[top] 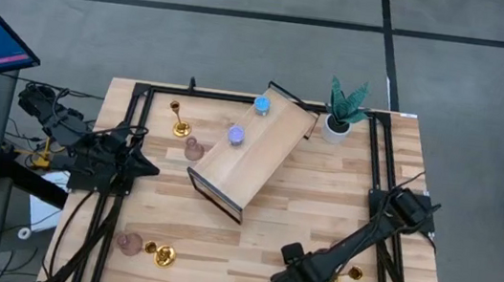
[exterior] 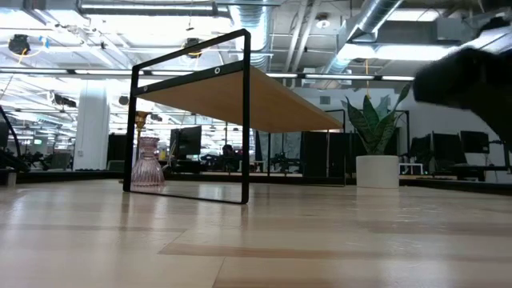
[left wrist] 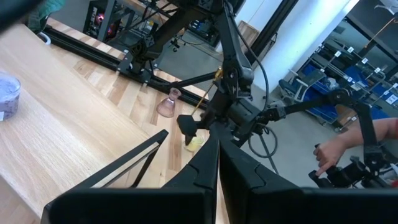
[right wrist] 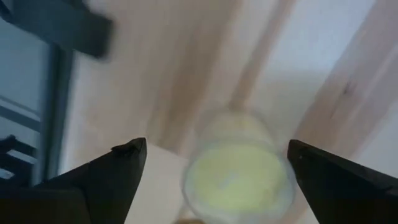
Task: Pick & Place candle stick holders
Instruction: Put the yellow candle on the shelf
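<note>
My right end effector (right wrist: 211,152) hangs spread wide over the yellow holder (right wrist: 236,177) at the worktop's (top: 301,214) near edge; descending off-centre, I risk a finger clipping its rim and tipping it. It looks small, round, pale and glassy. My left end effector (left wrist: 217,168) waits, fingers pressed together.
</note>
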Action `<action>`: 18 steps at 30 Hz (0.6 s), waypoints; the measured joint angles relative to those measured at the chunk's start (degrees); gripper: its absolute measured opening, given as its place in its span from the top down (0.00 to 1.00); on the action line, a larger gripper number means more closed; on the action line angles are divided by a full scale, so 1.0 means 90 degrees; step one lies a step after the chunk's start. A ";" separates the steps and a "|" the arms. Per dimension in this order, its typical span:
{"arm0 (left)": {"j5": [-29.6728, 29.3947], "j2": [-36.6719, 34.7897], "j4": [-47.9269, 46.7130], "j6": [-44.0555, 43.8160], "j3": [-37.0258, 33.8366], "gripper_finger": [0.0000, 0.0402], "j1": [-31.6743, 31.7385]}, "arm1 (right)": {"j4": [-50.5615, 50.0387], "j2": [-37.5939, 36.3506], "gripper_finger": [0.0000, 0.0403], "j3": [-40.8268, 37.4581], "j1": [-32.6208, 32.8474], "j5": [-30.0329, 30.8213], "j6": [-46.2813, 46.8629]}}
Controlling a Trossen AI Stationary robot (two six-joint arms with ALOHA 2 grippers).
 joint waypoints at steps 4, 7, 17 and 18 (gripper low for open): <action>0.0000 0.0000 0.0000 0.0000 0.0000 0.97 -0.0002 | 0.0041 -0.0016 0.06 -0.0273 0.0003 -0.0002 0.0077; 0.0000 -0.0001 0.0000 -0.0002 0.0000 0.97 0.0000 | 0.0177 -0.0018 0.07 -0.0402 0.0024 0.0004 0.0097; 0.0000 -0.0002 0.0000 -0.0002 0.0000 0.97 0.0000 | 0.0403 -0.0021 0.30 -0.0424 0.0027 0.0012 0.0143; 0.0000 -0.0001 0.0000 -0.0002 0.0000 0.97 -0.0002 | 0.0403 -0.0021 0.33 -0.0424 0.0029 0.0012 0.0143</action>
